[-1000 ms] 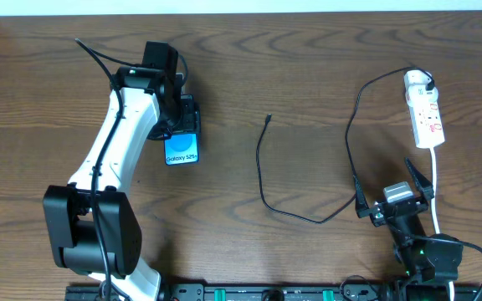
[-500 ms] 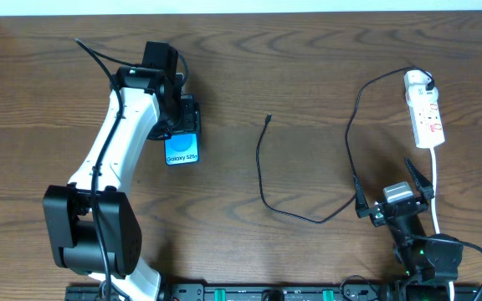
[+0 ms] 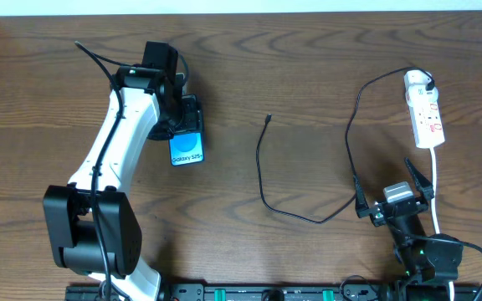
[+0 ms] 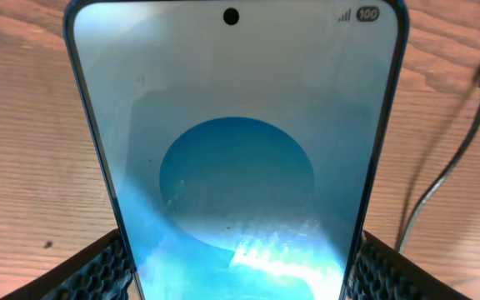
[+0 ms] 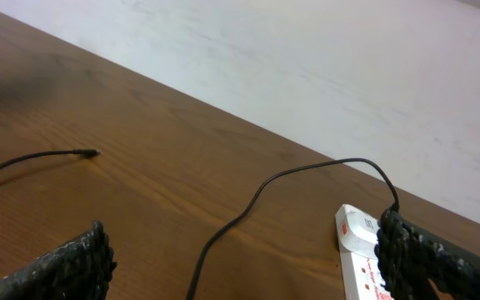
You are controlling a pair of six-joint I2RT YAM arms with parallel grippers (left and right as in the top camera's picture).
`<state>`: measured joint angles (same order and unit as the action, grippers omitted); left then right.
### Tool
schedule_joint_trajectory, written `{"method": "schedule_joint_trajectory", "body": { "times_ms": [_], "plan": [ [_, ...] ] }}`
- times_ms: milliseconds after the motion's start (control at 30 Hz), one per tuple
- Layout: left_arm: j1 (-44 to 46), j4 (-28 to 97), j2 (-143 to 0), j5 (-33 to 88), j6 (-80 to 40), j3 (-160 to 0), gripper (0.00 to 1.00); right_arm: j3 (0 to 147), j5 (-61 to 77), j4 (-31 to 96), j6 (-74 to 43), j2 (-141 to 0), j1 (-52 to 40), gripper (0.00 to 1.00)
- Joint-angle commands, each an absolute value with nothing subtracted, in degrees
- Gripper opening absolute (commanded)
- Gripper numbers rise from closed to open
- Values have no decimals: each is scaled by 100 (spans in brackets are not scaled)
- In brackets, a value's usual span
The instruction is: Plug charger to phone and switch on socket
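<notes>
Currently the left pincer (image 3: 184, 134) clamps the phone (image 3: 185, 150) by its side edges, screen up, over the counter's (image 3: 308, 50) left half. The right pincer (image 3: 392, 191) stands wide and empty just beside the socket (image 3: 425, 113). The charger (image 3: 261, 180) lies between them, its tip loose.

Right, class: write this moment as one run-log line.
left pincer: shut on phone | right pincer: open, empty | charger tip: on table, apart from phone | socket: untouched
</notes>
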<state>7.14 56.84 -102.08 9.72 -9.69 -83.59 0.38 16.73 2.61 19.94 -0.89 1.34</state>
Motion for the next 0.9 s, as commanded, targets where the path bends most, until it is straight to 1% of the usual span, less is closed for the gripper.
{"method": "schedule_joint_trajectory", "body": {
  "times_ms": [0, 433, 867],
  "plan": [
    [705, 5730, -9898, 1162, -1151, -8639, 70, 32, 1684, 290, 1953, -64, 93, 99],
    [705, 5714, -9268, 1160, -1280, -8779, 70, 32, 1686, 290, 1955, -64, 93, 99],
    [705, 5736, -9236, 1157, -1570, -8779, 70, 32, 1684, 287, 1953, -64, 93, 99]
  ]
}}
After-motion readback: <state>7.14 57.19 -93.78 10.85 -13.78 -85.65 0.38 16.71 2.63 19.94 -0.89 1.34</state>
